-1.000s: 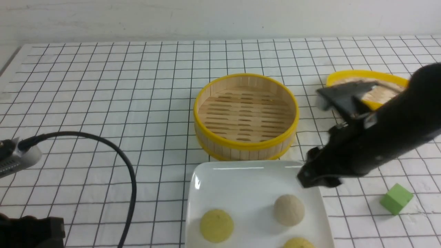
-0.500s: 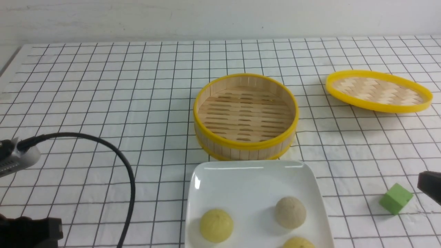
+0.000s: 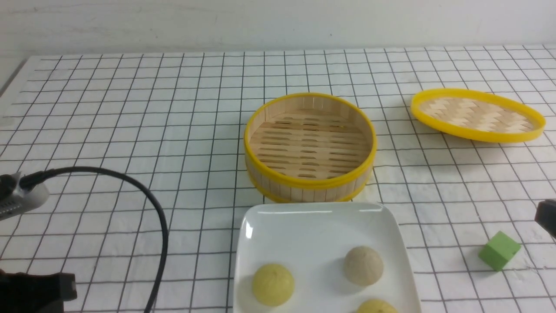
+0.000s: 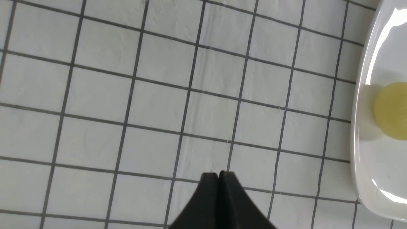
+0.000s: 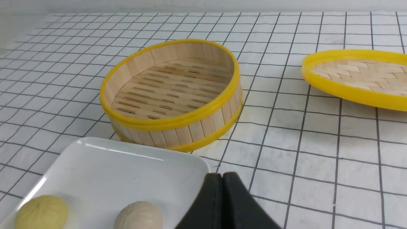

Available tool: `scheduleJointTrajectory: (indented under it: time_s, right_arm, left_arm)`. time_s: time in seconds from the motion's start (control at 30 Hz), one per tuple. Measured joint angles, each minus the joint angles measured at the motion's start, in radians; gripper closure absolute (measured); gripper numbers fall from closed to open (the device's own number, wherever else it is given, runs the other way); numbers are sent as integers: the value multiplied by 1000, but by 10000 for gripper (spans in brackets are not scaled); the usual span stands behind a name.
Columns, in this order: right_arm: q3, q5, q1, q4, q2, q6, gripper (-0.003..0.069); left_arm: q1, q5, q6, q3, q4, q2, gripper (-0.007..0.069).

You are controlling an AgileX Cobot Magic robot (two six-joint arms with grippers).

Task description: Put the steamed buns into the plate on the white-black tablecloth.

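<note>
The plate (image 3: 304, 226) lies on the white-black tablecloth (image 3: 130, 108) at the near centre of the worktop. It carries three steamed buns. The grey-beige bun (image 3: 363, 265) sits toward the plate's 4 o'clock sector. One yellow bun (image 3: 273, 284) sits toward 7 o'clock. A second yellow bun (image 3: 377, 306) lies at 5 o'clock and is cut off by the frame edge. The steamer basket (image 3: 309, 145), at 12 o'clock from the plate and just beside its far rim, shows a bare slatted floor. Its lid (image 3: 478, 115) rests at 2 o'clock, well apart. A green cube (image 3: 499, 251) stands at 3 o'clock. Change of state: one second ago the right arm (image 3: 548, 216) reached over the plate's far right corner. It has since pulled back, and only a dark sliver now shows at the right edge of the front view. The buns have kept their places. The right pincer (image 5: 222, 174) has its fingers pressed together with nothing between them. The left pincer (image 4: 219, 173) is in the same condition, above bare cloth at 9 o'clock from the plate. Assessment: no bun is visible outside the plate, so none has yet been transferred to the steamer basket. One check is advised: the second yellow bun lies near the plate's near edge, and its seating there cannot be confirmed.
</note>
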Motion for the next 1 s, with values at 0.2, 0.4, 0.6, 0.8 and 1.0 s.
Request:
scheduleJointTrajectory:
  time_s: [0.2,0.4,0.6,0.8,1.0]
  right_arm:
    - [1,0,0,5,0,0,659]
    - [43,-5,-1,-68,-49,0,655]
    - [178,-7,-27,-318,-223,-3,652]
    - [323,4,-120,-378,-492,-4,646]
    - [366,47,-197,-408,-546,-4,641]
  left_arm:
    - [0,-1,0,0,0,0,622]
    - [0,-3,0,0,9,0,622]
    - [0,-27,0,0,43,0,616]
    - [0,-99,0,0,91,0,612]
    - [0,-107,0,0,116,0,610]
